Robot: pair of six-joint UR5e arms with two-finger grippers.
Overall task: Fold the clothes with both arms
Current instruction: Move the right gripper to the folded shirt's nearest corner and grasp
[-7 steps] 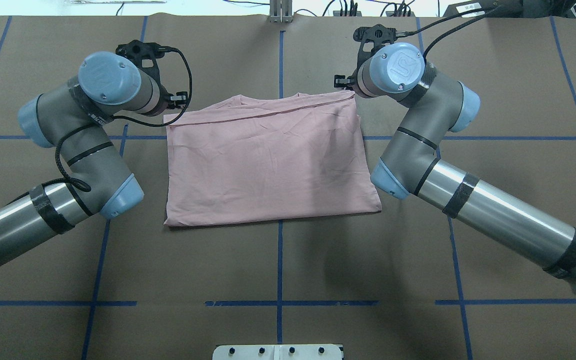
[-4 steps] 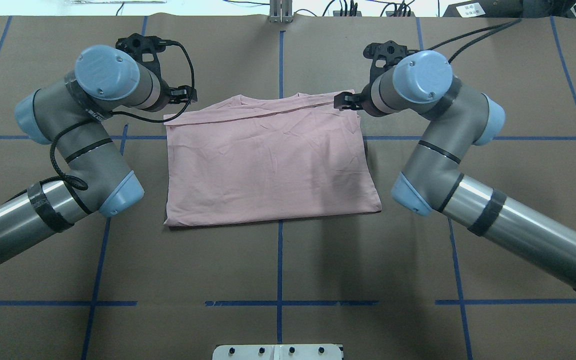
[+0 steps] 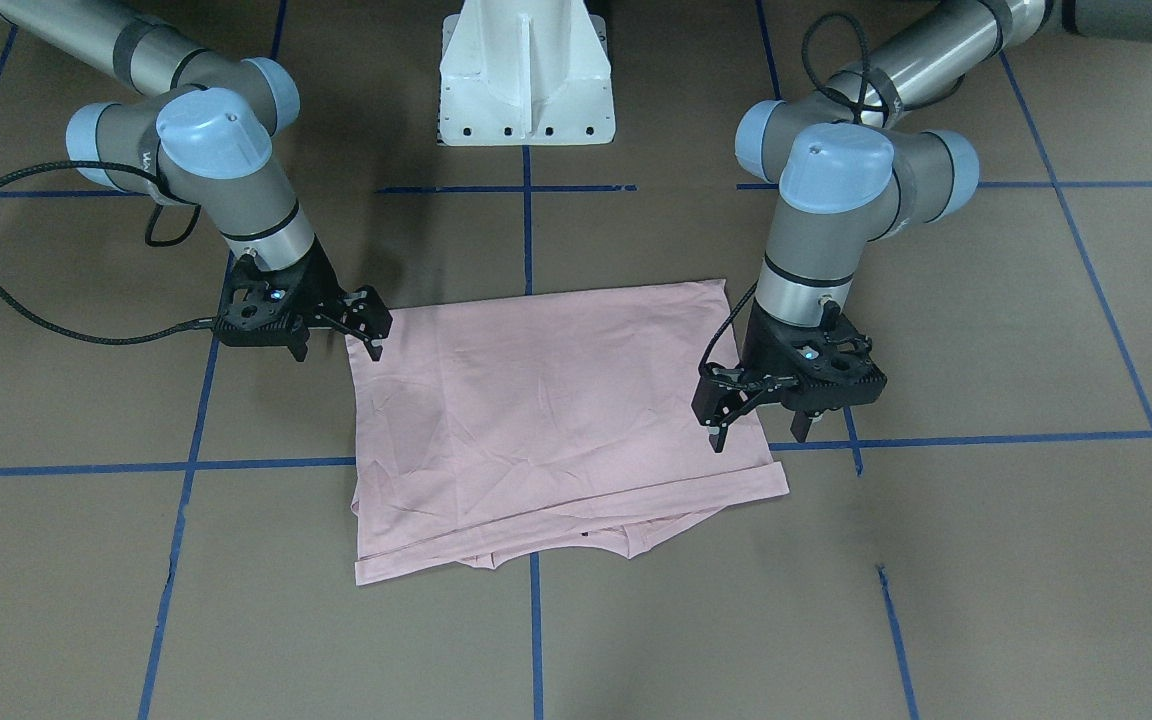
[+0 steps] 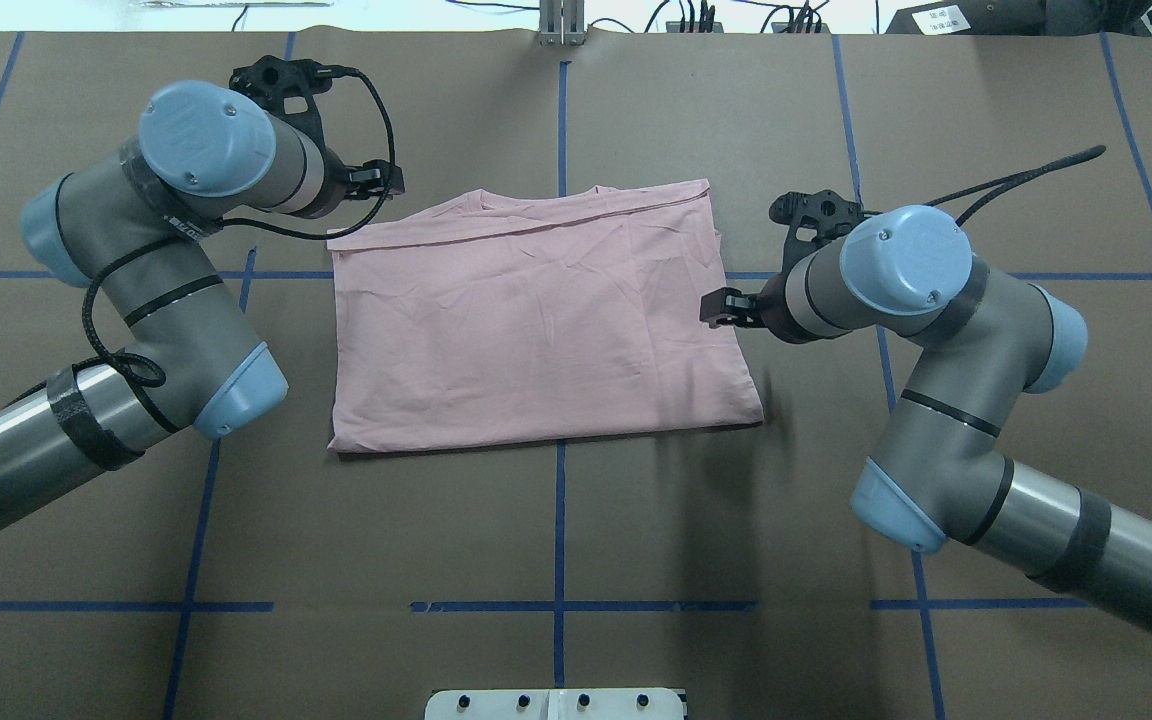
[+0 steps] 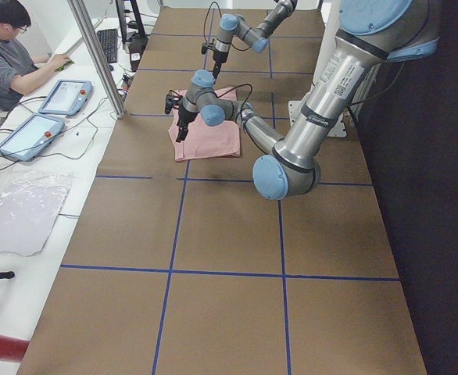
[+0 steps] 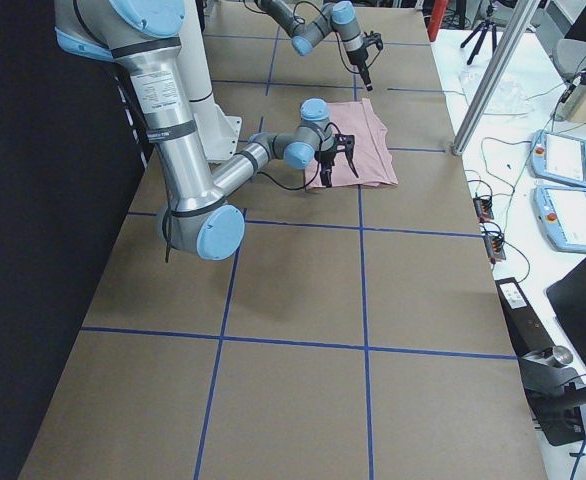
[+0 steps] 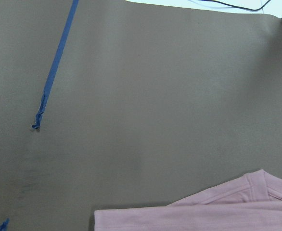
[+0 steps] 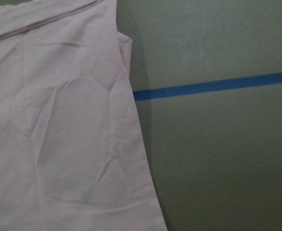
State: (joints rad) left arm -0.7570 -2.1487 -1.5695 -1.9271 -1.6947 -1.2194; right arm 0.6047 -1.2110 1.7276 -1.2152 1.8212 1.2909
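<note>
My left claw (image 4: pixel 381 182) hangs with its jaws apart, gripping nothing, just off the shirt's far left corner. My right claw (image 4: pixel 718 307) is also parted and empty. It sits close beside the shirt's right edge, about halfway along it.

Between the two claws lies the shirt (image 4: pixel 536 320), flat on the table and folded into a rough rectangle. It is pale pink with its plain side up and no print showing. The cloth is thin, soft and matte, crossed by fine creases. A folded band runs along the side farthest from my base, and the neckline shows at that edge. Seen from my right wrist, the shirt's edge falls in a soft, slightly wavy line.

Under the claws the table (image 4: pixel 576 540) is covered in dull brown paper. Blue tape (image 4: pixel 558 520) marks it into big squares, and one tape end near my left claw is frayed. Behind the claws stands my white base (image 3: pixel 526 90). Past the table's far side, a person (image 5: pixel 10 62) sits at a white bench with tablets (image 5: pixel 65 95) and cables.
</note>
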